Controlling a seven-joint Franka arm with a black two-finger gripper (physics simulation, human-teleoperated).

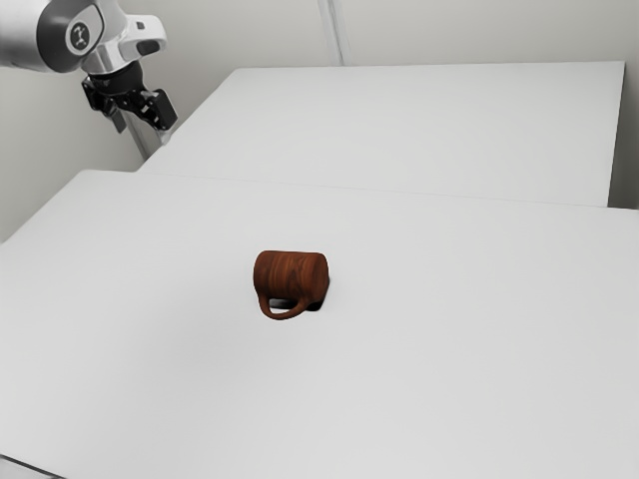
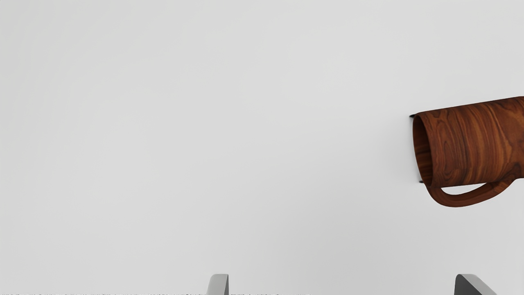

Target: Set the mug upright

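Gripper [image 1: 142,128] at exterior view's left: jaws wide apart, holding nothing. Mug [image 1: 291,272] lying on white table [image 1: 419,349], long axis roughly left-right, mouth toward exterior view's left. Pale wall [image 1: 479,30] behind.

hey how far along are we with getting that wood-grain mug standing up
Nothing looks done yet: the wood-grain mug lies on its side on the white table, its open mouth facing sideways. Nothing is in hand: the pincer is open and empty, well away from the mug in the exterior view. Left to do: reach the mug, grip it, turn it upright and release it.
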